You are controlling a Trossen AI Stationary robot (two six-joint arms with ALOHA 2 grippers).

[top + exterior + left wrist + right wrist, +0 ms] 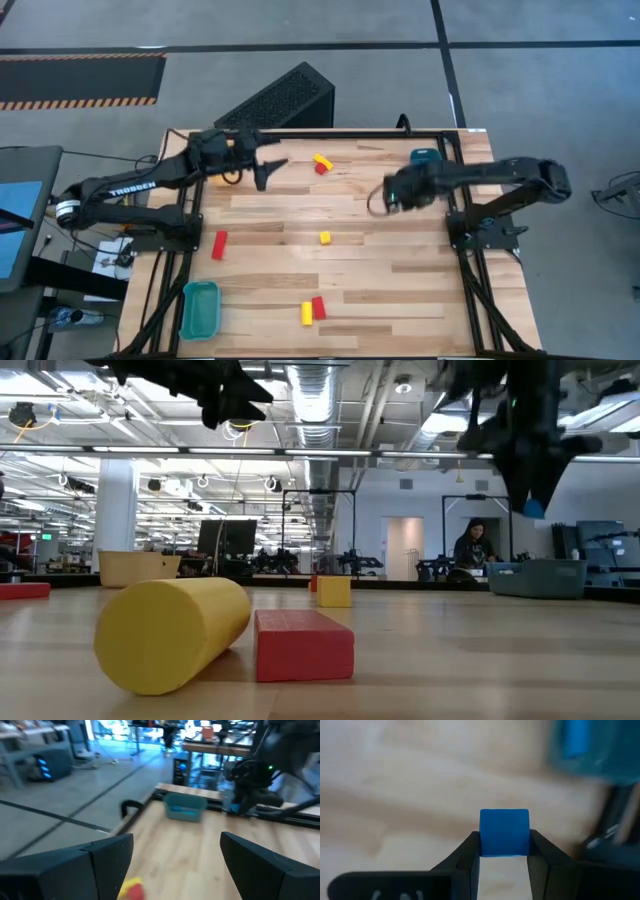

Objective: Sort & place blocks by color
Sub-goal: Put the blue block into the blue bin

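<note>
Your right gripper (504, 851) is clamped on a blue block (504, 832), up off the worktop (400, 290) near the teal tray (427, 156) at the back right. Left gripper (262, 172) hangs wide and empty by the back edge. Red and yellow blocks (313, 310) lie loose; I'd say sorting's barely begun.

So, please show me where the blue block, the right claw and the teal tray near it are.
Blue block (504, 832): right wrist view, centre of its front face.
Right claw (504, 851): right wrist view, midway between the fingertips clamping the block.
Teal tray (425, 156): high view, its rim at the table's far right corner.
</note>
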